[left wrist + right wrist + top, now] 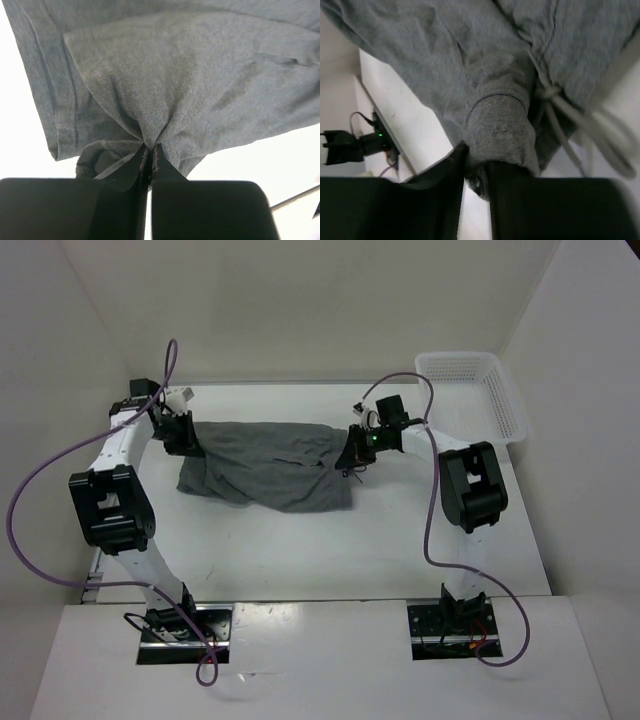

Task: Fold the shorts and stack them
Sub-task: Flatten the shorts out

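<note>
The grey shorts (268, 465) hang stretched between my two grippers over the far half of the white table. My left gripper (187, 443) is shut on their left end; in the left wrist view the fabric (165, 80) bunches into the closed tips (150, 149). My right gripper (352, 455) is shut on their right end, at the gathered waistband (501, 131) with a pale drawstring (570, 112) hanging beside it. The lower edge of the shorts sags onto the table.
A white mesh basket (478, 390) stands at the far right corner of the table (330, 550). White walls enclose the table on the left, back and right. Purple cables loop off both arms.
</note>
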Tool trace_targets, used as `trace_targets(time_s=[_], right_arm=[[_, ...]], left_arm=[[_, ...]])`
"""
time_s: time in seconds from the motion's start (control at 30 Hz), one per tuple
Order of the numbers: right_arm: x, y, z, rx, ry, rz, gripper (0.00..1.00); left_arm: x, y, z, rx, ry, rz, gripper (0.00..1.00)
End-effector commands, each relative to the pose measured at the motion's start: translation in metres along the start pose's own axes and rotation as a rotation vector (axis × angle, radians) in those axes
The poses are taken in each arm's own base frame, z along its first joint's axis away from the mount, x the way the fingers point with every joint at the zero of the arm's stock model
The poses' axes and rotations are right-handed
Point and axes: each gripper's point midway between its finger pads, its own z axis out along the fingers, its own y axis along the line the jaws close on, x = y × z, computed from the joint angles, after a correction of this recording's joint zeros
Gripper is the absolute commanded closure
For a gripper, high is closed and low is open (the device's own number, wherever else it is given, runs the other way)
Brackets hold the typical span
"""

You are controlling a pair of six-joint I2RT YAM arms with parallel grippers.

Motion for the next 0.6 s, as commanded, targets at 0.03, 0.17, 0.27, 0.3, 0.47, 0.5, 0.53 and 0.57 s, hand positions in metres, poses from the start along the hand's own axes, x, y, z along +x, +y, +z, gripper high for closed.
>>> trace_targets(time_s=[0.03,0.17,0.27,0.3,0.47,0.5,0.53,0.57], right_arm=[[-0.094,0.054,-0.005,-0.067,-0.215,-0.155,0.93],[-0.194,0.109,-0.06,-0.056,-0.432,-0.438,1.0],[-0.225,0.139,-0.094,-0.049,-0.512,-0.608,1.0],[-0.223,0.154,-0.107,-0.062,-0.522,-0.661,1.0],[-0.164,0.147,-0.112,-0.099,-0.37,-0.752,1.0],[-0.153,0.149,-0.118,-0.093,-0.36,-0.769,1.0],[-0.133,0.128,-0.107,-0.074,-0.302,-0.741,1.0],[-0.122,0.117,-0.104,-0.051,-0.272,-0.749,1.0]], left_arm=[[-0.05,-0.012,-0.035,-0.009,-0.137,0.068,1.0],[-0.129,-0.004,-0.083,-0.124,-0.339,0.134,1.0],[-0.188,-0.018,-0.15,-0.164,-0.552,0.207,1.0],[-0.195,-0.023,-0.162,-0.167,-0.586,0.222,1.0],[-0.152,-0.056,-0.173,-0.065,-0.551,0.243,0.87],[-0.136,-0.052,-0.162,-0.061,-0.511,0.223,0.85],[-0.116,-0.061,-0.16,-0.038,-0.481,0.221,0.83],[-0.077,-0.051,-0.126,-0.009,-0.359,0.164,0.81]])
